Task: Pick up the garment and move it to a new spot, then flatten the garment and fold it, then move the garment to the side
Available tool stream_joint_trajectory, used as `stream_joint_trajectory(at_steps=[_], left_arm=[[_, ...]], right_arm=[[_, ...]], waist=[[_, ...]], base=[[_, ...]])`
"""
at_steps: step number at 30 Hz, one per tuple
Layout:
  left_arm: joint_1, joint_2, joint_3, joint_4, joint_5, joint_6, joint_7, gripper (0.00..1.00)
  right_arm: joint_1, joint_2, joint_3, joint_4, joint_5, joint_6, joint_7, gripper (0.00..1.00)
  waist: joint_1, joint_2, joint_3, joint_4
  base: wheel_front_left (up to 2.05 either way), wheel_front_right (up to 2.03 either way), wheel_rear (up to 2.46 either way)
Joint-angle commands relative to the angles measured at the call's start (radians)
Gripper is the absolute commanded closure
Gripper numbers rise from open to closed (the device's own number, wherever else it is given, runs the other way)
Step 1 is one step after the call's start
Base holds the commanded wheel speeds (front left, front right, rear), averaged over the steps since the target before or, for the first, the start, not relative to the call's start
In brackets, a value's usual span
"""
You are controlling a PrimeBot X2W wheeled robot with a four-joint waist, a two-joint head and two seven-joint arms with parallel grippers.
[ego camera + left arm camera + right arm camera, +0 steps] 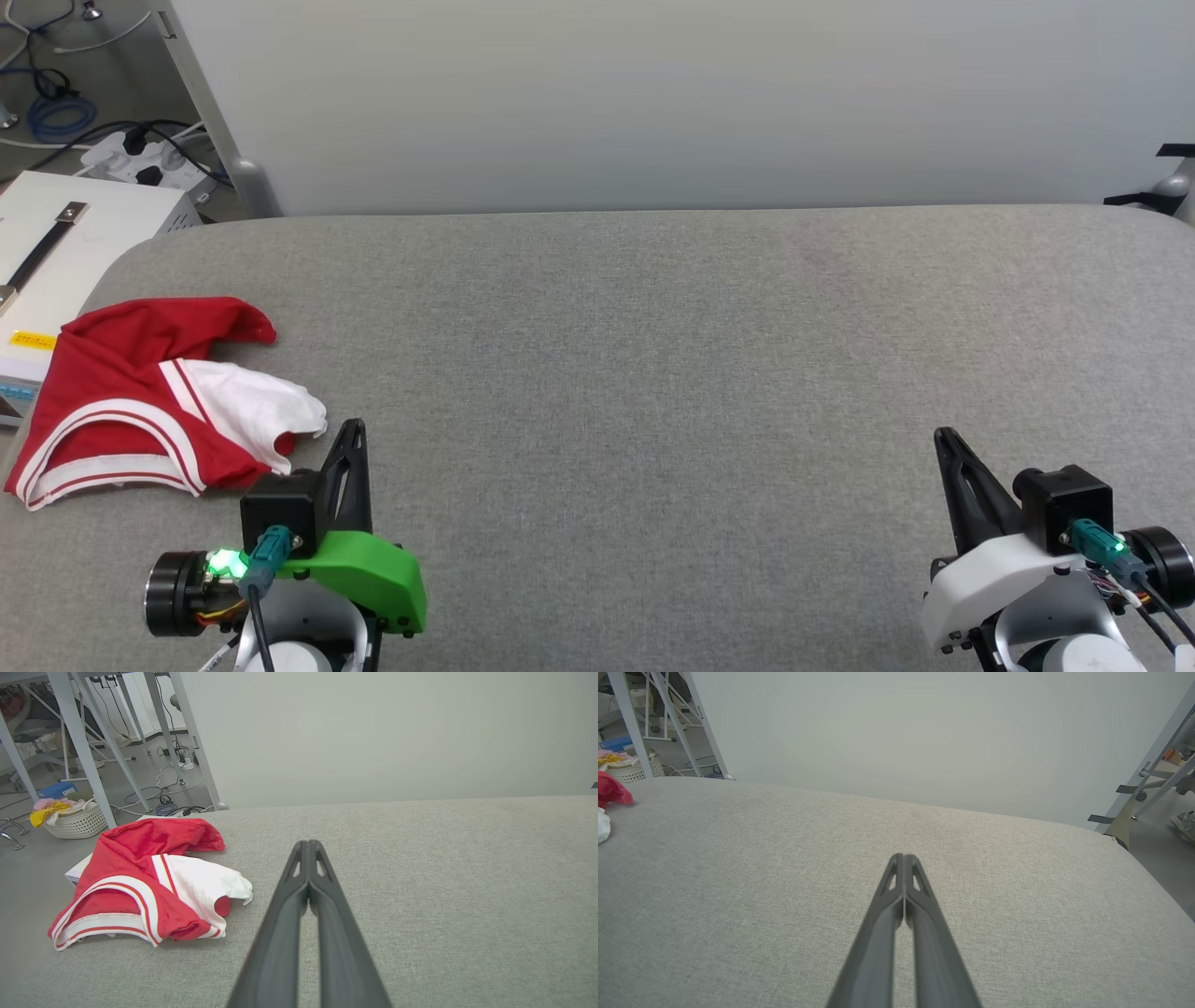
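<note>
Left gripper [352, 431] and right gripper [943, 437] closed, empty.

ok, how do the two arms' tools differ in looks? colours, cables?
Left tool: two long dark fingers with cut-out tips, black block, bright green shell, green light lit. Right tool: same fingers and block, white shell. Each carries a teal plug with a black cable and a black cylinder at the wrist.

1. Bright, soft, even light throughout, no glare off the grey surface [653, 373].
2. Just a faint shadow under the garment [126, 849].
3. Wrist views bow at the edges; left pincer [308, 843] softens up close.
</note>
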Motion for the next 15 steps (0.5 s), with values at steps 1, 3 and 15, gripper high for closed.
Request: stream_joint_trajectory(at_steps=[1, 3, 15], left_arm=[[0.002, -0.005, 0.0, -0.002, 0.009, 0.004, -0.001, 1.0], [0.002, -0.005, 0.0, -0.002, 0.009, 0.004, -0.001, 1.0], [0.002, -0.005, 0.0, -0.002, 0.009, 0.004, -0.001, 1.0]], right_arm=[[-0.014, 0.001, -0.002, -0.004, -0.01, -0.001, 0.003, 1.0], [-0.014, 0.001, -0.002, -0.004, -0.01, -0.001, 0.003, 1.0], [-0.014, 0.001, -0.002, -0.004, -0.01, -0.001, 0.003, 1.0]], waist=[[0.0, 0.0, 0.0, 0.0], [0.0, 0.0, 0.0, 0.0], [0.0, 0.0, 0.0, 0.0]], base=[[0.0, 0.0, 0.0], [0.0, 0.0, 0.0], [0.0, 0.0, 0.0]])
